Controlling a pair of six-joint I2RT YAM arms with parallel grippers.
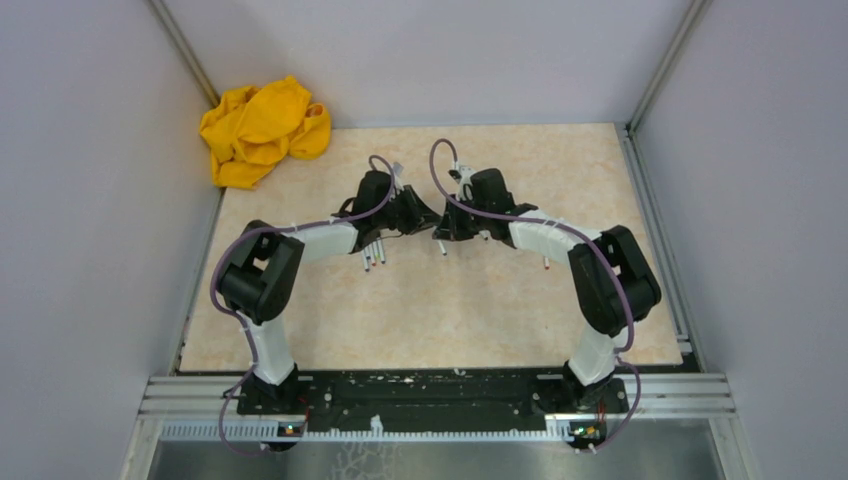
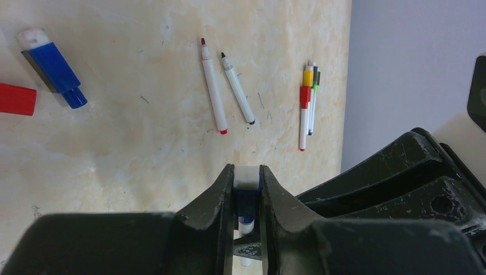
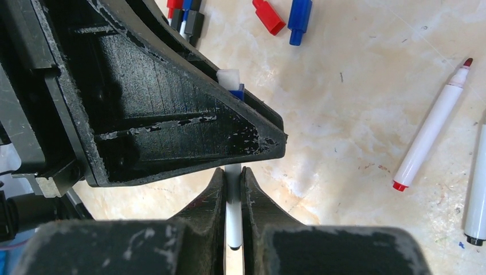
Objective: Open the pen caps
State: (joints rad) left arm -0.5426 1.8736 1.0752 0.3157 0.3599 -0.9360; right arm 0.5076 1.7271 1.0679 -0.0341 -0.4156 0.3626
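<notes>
My left gripper (image 2: 247, 169) is shut on a blue pen cap with a white end (image 2: 247, 184). A white pen barrel (image 2: 246, 226) runs straight out of the cap, below the jaws. My right gripper (image 3: 232, 172) is shut on that same barrel (image 3: 232, 209), which passes behind the left fingers (image 3: 172, 103). The cap's tip (image 3: 230, 80) shows above them. In the top view the grippers (image 1: 420, 213) (image 1: 447, 222) meet tip to tip at mid-table. I cannot tell whether the cap is off the pen.
A loose blue cap (image 2: 54, 67) and a red cap (image 2: 16, 98) lie on the table. Two uncapped pens, red (image 2: 213, 86) and black (image 2: 238, 89), lie beside capped pens (image 2: 306, 106). A yellow cloth (image 1: 262, 128) sits in the back left corner.
</notes>
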